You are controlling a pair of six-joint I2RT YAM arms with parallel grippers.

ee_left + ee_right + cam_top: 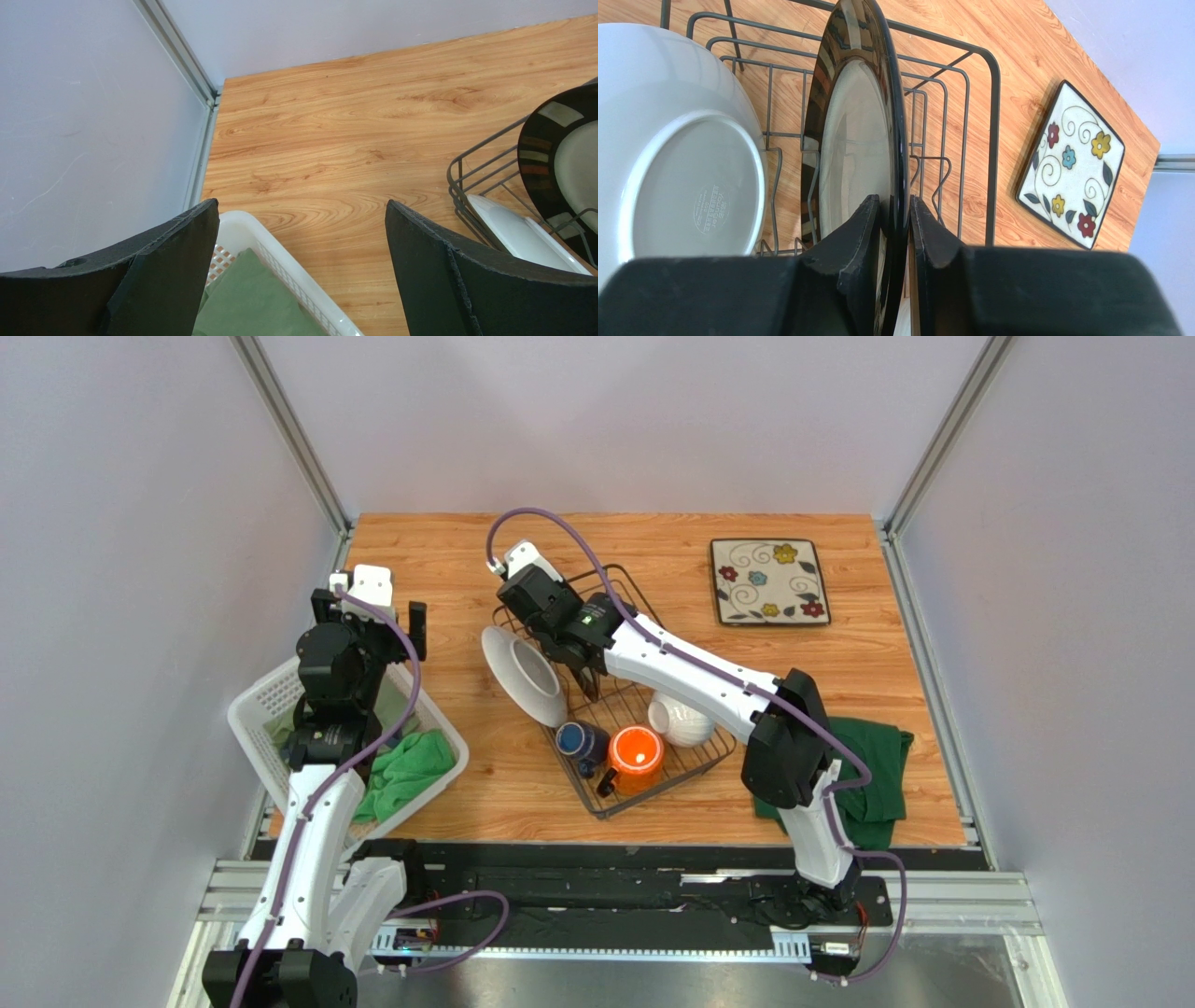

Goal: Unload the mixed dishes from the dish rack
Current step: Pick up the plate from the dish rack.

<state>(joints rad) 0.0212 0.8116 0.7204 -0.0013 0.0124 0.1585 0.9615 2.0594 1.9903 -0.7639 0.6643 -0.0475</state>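
Note:
The black wire dish rack [711, 753] stands mid-table. It holds a round white plate [522, 676] leaning at its left, a dark blue mug [578, 742], an orange mug [636, 753] and a white ribbed bowl [680, 717]. My right gripper [896, 210] is shut on the rim of a round dark-rimmed plate [854, 140] that stands upright in the rack [994, 140], beside the white plate's underside [682, 168]. The square cream floral plate [769, 581] lies flat on the table at the back right. My left gripper [302, 217] is open and empty above the white basket's corner.
A white slotted basket [260, 714] with green cloths [407, 763] sits at the left edge. A dark green cloth [863, 770] lies at the right front. Grey walls enclose the table. Bare wood lies between the basket and the rack [463, 182].

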